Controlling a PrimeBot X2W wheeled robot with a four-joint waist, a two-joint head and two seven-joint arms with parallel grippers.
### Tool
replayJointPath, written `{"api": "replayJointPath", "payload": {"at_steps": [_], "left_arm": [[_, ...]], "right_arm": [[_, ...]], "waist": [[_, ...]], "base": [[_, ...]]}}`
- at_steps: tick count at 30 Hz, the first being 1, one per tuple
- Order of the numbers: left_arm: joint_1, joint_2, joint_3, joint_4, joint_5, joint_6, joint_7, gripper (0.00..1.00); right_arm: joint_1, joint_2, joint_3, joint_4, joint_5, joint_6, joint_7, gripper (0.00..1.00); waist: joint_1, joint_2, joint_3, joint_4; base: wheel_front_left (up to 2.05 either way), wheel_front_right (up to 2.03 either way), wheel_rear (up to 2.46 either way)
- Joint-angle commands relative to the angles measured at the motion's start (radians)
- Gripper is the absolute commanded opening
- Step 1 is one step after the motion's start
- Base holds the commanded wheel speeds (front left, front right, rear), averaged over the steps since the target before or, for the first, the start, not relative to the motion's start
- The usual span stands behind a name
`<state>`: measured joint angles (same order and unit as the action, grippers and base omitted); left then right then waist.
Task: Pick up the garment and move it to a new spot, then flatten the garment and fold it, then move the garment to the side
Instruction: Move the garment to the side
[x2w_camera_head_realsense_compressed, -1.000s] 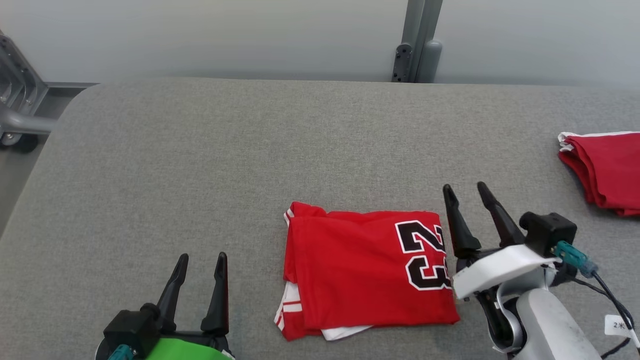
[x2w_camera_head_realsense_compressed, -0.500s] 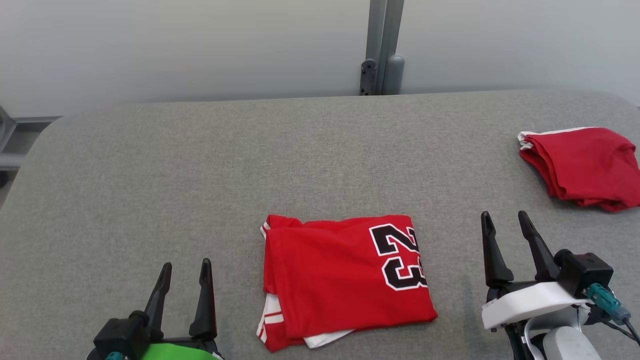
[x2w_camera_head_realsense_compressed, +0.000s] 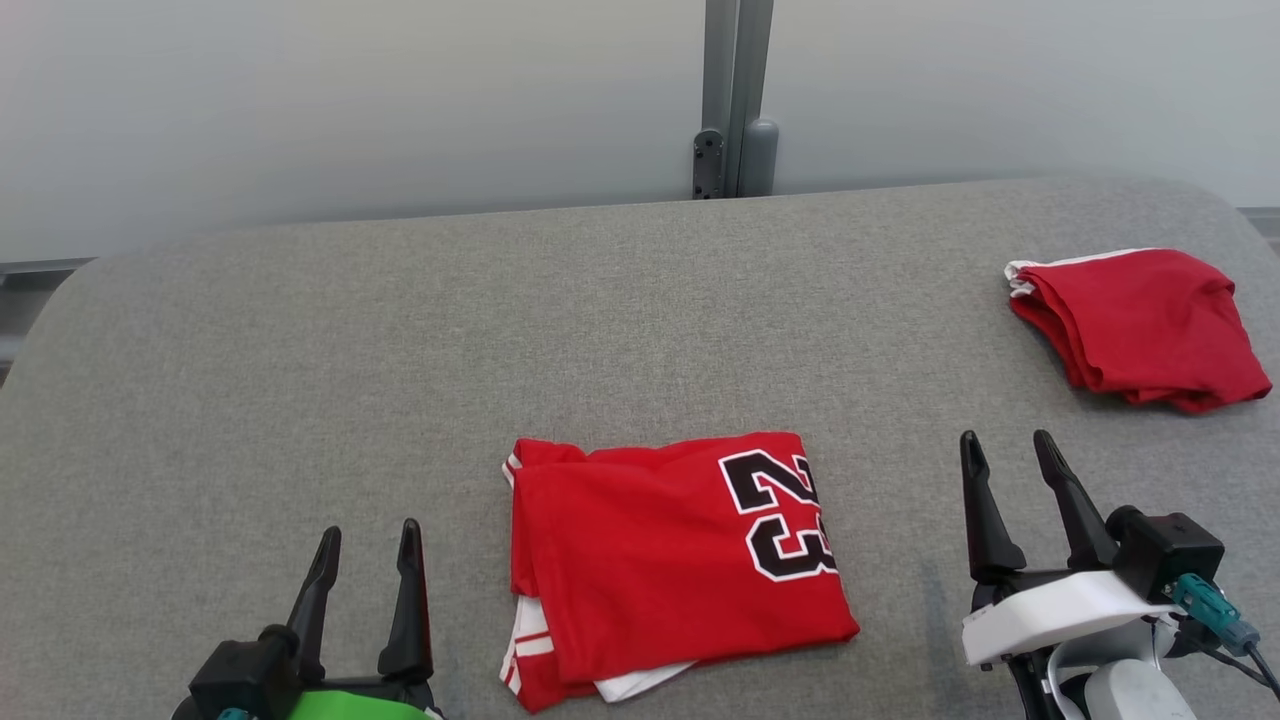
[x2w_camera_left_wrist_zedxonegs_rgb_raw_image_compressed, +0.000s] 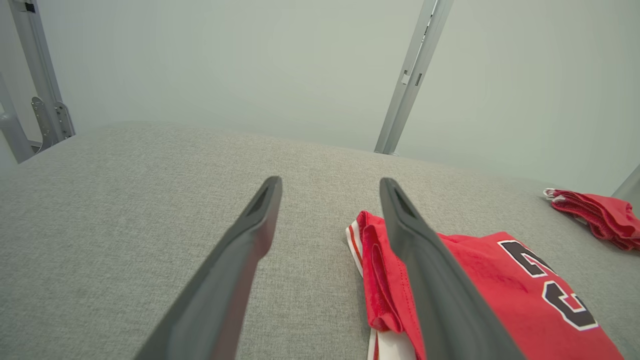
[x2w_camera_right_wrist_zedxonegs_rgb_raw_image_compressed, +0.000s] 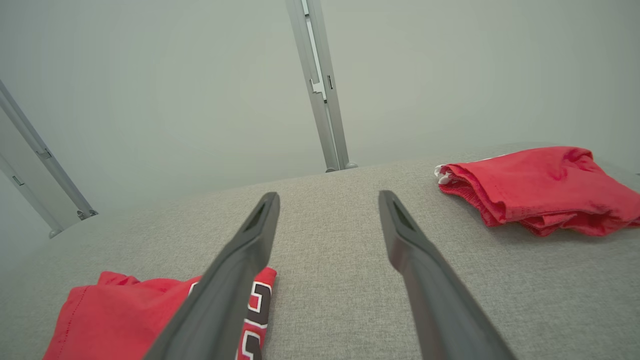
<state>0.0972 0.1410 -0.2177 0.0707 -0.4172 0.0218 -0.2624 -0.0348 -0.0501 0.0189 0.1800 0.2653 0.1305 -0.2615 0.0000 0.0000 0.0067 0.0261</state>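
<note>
The garment (x2w_camera_head_realsense_compressed: 660, 560) is a red jersey with a black "23", folded into a rectangle near the front middle of the grey table (x2w_camera_head_realsense_compressed: 400, 350). White-striped edges stick out at its lower left. My left gripper (x2w_camera_head_realsense_compressed: 371, 530) stands open to its left, apart from it. Open too, my right gripper (x2w_camera_head_realsense_compressed: 1005, 438) is off its right edge with a strip of bare table between. In the left wrist view the garment (x2w_camera_left_wrist_zedxonegs_rgb_raw_image_compressed: 490, 270) lies behind the right finger of the left gripper (x2w_camera_left_wrist_zedxonegs_rgb_raw_image_compressed: 331, 181). The right gripper (x2w_camera_right_wrist_zedxonegs_rgb_raw_image_compressed: 328, 195) points past the garment (x2w_camera_right_wrist_zedxonegs_rgb_raw_image_compressed: 115, 315) at bare table.
A second folded red garment (x2w_camera_head_realsense_compressed: 1140, 325) lies at the far right of the table, also in the wrist views (x2w_camera_left_wrist_zedxonegs_rgb_raw_image_compressed: 600, 215) (x2w_camera_right_wrist_zedxonegs_rgb_raw_image_compressed: 545, 185). A grey metal post (x2w_camera_head_realsense_compressed: 730, 100) stands behind the table's far edge, against a pale wall.
The head camera has turned, so the whole picture has shifted. My right gripper has moved away from the jersey's right edge, mainly to the right. The jersey lies as before; both grippers stay open.
</note>
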Motion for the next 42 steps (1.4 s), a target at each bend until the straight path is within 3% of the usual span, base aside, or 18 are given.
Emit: {"api": "replayJointPath", "payload": {"at_steps": [1, 9, 15, 22, 35, 37, 39, 41, 42], "left_arm": [[0.011, -0.004, 0.007, 0.003, 0.015, -0.004, -0.003, 1.00], [0.005, -0.016, 0.021, 0.007, 0.026, -0.020, -0.003, 1.00], [-0.012, -0.026, 0.028, 0.012, 0.036, -0.032, -0.003, 1.00], [-0.037, -0.045, 0.036, 0.020, 0.045, -0.046, -0.003, 1.00], [-0.057, -0.072, 0.058, 0.031, 0.064, -0.067, -0.003, 1.00], [-0.056, -0.075, 0.062, 0.032, 0.069, -0.069, -0.003, 1.00], [-0.055, -0.077, 0.066, 0.032, 0.072, -0.072, -0.003, 1.00], [-0.050, -0.079, 0.071, 0.032, 0.076, -0.074, -0.003, 1.00], [-0.049, -0.079, 0.072, 0.033, 0.076, -0.073, -0.003, 1.00]], "right_arm": [[0.001, -0.001, -0.002, 0.002, 0.006, 0.000, -0.003, 1.00], [-0.023, -0.001, 0.003, 0.013, -0.016, 0.000, 0.003, 1.00], [-0.068, -0.001, 0.030, 0.070, -0.050, 0.000, 0.140, 1.00], [-0.120, -0.025, 0.119, 0.180, 0.022, 0.000, 0.338, 1.00], [-0.209, -0.079, 0.209, 0.318, 0.152, 0.000, 0.446, 1.00], [-0.215, -0.085, 0.226, 0.327, 0.170, 0.000, 0.454, 0.47], [-0.221, -0.094, 0.240, 0.333, 0.183, 0.000, 0.455, 0.30], [-0.228, -0.103, 0.249, 0.333, 0.183, 0.000, 0.437, 0.00], [-0.232, -0.108, 0.252, 0.332, 0.180, 0.000, 0.430, 0.00]], "waist": [[0.0000, 0.0000, 0.000, 0.003], [0.0000, 0.0000, 0.008, 0.022], [0.0000, 0.0000, 0.032, 0.047], [0.0000, 0.0000, 0.081, 0.097], [0.0000, 0.0000, 0.137, 0.163], [0.0000, 0.0000, 0.139, 0.165], [0.0000, 0.0000, 0.139, 0.165], [0.0000, 0.0000, 0.139, 0.162], [0.0000, 0.0000, 0.137, 0.158]], "base": [[0.00, 0.00, 0.00], [0.00, 0.00, 0.00], [0.00, 0.00, 0.00], [0.00, 0.00, 0.00], [0.00, 0.00, 0.00], [0.00, 0.00, 0.00], [0.00, 0.00, 0.00], [0.00, 0.00, 0.00], [0.00, 0.00, 0.00]]}}
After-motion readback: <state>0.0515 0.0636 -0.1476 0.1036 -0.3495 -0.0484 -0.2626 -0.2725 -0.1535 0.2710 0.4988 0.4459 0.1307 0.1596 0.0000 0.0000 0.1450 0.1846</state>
